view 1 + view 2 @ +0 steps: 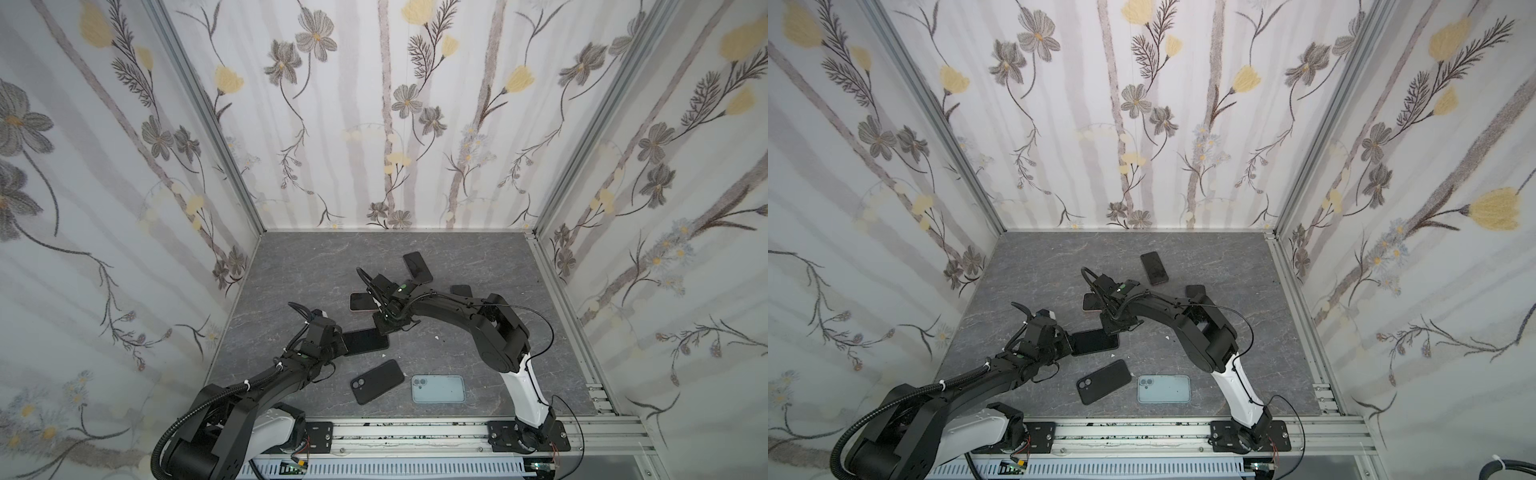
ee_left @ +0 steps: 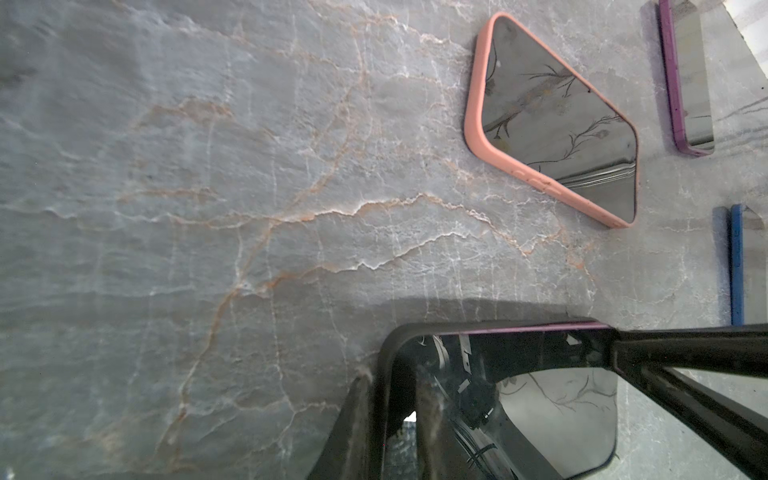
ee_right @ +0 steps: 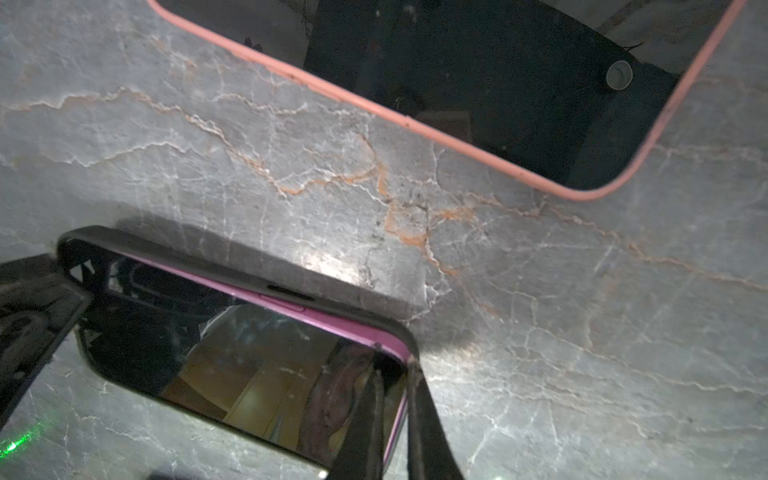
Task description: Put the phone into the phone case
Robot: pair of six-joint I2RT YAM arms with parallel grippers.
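We see the phone (image 1: 368, 341) near the bench (image 1: 478, 257) centre, screen up, its purple edge showing inside the black case (image 3: 232, 266). Our left hand (image 1: 345, 343) is nearly closed, pinching the case rim at the phone's 9 o'clock end. Our right hand (image 1: 383, 329) is closed tight on the rim at its 1 o'clock corner. A pink-rimmed phone (image 1: 360, 301) lies apart toward 12 o'clock.

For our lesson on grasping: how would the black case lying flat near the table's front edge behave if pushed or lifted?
The black case lies flat, so it should slide rather than roll or tip. Its matte skin looks grippy, not slippery. If empty, which I cannot tell, it would probably flex.
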